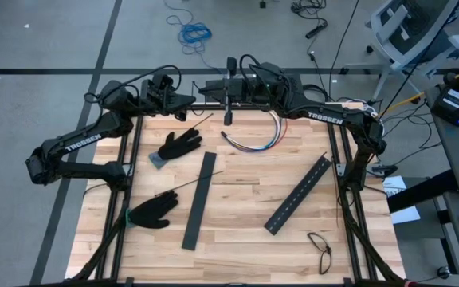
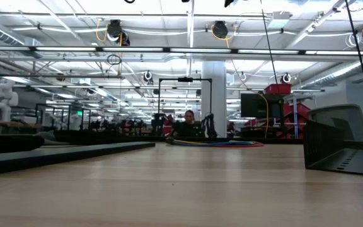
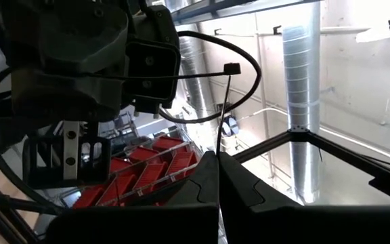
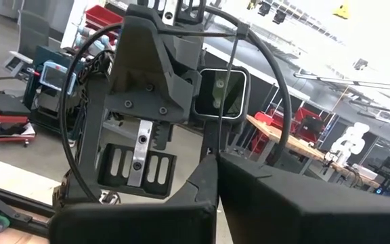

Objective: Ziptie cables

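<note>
Both grippers meet above the table's far edge, lifted off the wood. My left gripper and my right gripper face each other, each shut on one black ziptie bent into a loop between them; its head stands above the fingers. The cables, a curved bundle of red, blue, white and yellow-green wires, lie on the table near the far edge, touched by nothing. Loose zipties lie flat on the wood. My left gripper pinches a thin straight run of the ziptie between its two fingertips; that strip rises from the fingers to the head. The loop hangs in the air, clear of the table. My right gripper pinches a thin straight stretch of the ziptie between its two fingertips, and the strip runs up from them to the head. The loop curves between the two grippers, lifted clear.
Two long black bars, the right one slotted, lie on the middle of the table. Two black gloves sit toward the left side, spectacles near the right near corner.
</note>
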You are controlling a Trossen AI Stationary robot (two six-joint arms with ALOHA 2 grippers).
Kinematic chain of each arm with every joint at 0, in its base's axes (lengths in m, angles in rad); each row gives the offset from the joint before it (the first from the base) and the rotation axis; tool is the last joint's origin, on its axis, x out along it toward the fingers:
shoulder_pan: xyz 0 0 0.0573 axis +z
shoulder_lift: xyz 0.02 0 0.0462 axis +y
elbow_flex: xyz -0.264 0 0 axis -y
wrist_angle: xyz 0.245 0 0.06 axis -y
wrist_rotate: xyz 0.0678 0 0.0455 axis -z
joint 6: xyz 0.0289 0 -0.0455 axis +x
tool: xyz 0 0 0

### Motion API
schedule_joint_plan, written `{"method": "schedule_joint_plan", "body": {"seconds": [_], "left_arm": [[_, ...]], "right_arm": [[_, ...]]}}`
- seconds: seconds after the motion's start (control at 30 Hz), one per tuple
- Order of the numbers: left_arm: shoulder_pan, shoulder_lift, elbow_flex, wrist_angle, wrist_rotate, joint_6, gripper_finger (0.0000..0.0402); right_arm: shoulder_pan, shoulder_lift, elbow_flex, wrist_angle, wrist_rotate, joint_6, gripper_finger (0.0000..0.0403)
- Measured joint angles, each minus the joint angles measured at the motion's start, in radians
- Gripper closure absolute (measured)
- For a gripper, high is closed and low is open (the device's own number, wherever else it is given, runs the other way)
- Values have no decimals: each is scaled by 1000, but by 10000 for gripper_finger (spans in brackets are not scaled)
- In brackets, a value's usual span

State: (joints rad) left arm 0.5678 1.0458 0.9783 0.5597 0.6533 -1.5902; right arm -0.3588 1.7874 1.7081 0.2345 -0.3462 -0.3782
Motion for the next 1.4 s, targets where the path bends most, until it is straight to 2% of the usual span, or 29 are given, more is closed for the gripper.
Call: {"method": "schedule_joint_plan", "body": {"seconds": [1.4], "left_arm": [[-1,-1,0,9,0,-19,401]], "right_arm": [[-30,24,0,32,6,-3,403]]}}
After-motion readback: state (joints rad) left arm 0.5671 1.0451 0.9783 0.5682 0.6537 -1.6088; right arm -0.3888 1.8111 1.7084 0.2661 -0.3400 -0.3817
